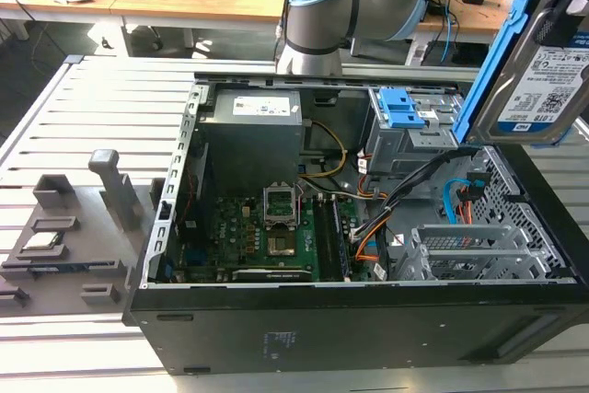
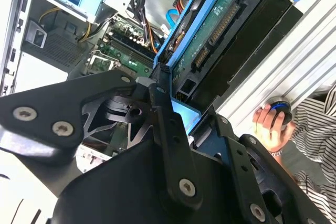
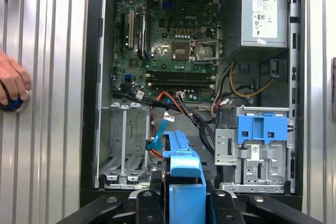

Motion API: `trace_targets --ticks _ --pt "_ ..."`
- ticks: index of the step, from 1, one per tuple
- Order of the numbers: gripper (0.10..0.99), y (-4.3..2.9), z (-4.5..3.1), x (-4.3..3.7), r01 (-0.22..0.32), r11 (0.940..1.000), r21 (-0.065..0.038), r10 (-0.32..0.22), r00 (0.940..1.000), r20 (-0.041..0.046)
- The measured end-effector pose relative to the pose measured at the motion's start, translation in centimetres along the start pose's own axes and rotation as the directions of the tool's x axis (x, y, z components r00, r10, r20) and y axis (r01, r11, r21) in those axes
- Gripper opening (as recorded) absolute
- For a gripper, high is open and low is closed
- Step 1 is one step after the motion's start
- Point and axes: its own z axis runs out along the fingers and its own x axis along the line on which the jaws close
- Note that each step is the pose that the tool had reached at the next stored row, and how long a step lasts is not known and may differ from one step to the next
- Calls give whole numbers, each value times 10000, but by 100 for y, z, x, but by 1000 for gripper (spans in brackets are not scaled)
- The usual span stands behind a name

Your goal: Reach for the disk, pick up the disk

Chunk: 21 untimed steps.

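The gripper [image 3: 184,198] has its jaws closed on the blue-framed disk [image 1: 550,71], holding it tilted in the air above the open computer case [image 1: 368,319].

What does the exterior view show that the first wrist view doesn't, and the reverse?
Exterior view: the disk's white barcoded label, raised above the open computer case, and a grey fixture beside it. First wrist view: a person's hand over the slatted table, and the disk's blue frame between the jaws. Shared: the case, its motherboard and power supply.
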Motion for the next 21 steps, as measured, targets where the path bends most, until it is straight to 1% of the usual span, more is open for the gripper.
trace_targets --ticks 7,15,17,21 --pt "369 2 2 99 0 10000 -1 0 10000 0" --pt "369 10 6 300 1 10000 0 -1 10000 -1" --pt "369 23 7 336 0 10000 0 0 10000 0" --pt "369 87 11 374 1 10000 1 -1 10000 0"
